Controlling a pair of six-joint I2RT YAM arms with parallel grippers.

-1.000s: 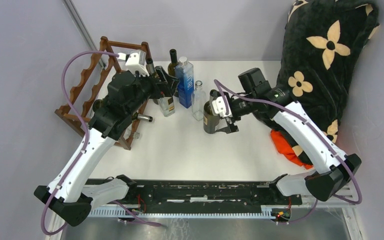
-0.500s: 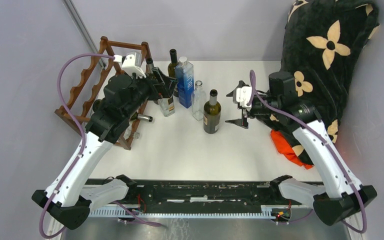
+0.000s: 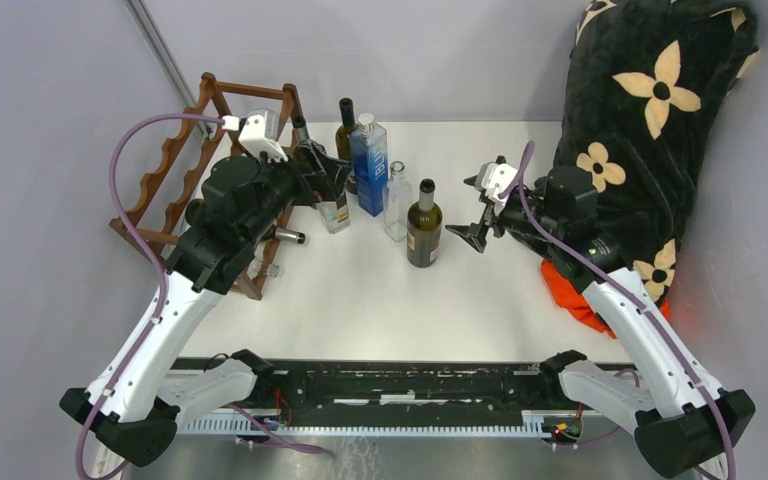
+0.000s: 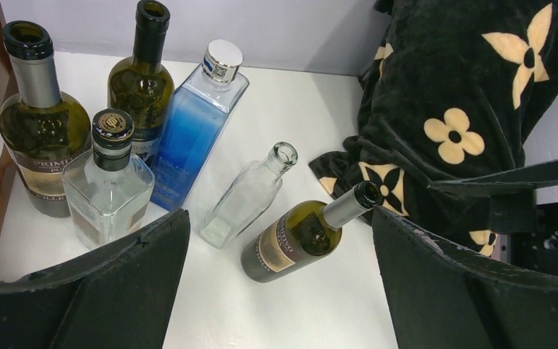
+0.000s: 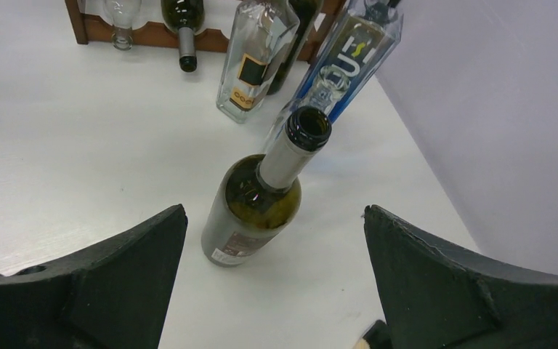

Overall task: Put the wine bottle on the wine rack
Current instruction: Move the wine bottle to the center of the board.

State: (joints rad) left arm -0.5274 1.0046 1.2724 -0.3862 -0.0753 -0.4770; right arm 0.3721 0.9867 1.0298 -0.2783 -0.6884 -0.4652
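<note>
Backing off is what the right gripper (image 3: 467, 208) has done: a second ago its jaws stood round the wine bottle (image 3: 423, 228), now they hang spread wide and empty just to that bottle's right, apart from it. The left gripper (image 3: 328, 178) has barely shifted. Its jaws are also wide with nothing in them, over the other bottles (image 3: 370, 165) beside the wine rack (image 3: 165, 160).

The wine bottle stands upright on the table (image 3: 360, 300), long axis vertical, open neck up, straight ahead of the right wrist's fingers – the right arm is plainly nearer. The rack sits well apart at the far left, so the bottle would likely need tipping onto its side.

Low in the rack lie a dark bottle (image 3: 282, 236) and a clear bottle (image 5: 121, 14), necks outward – the upper rails that show carry nothing
</note>
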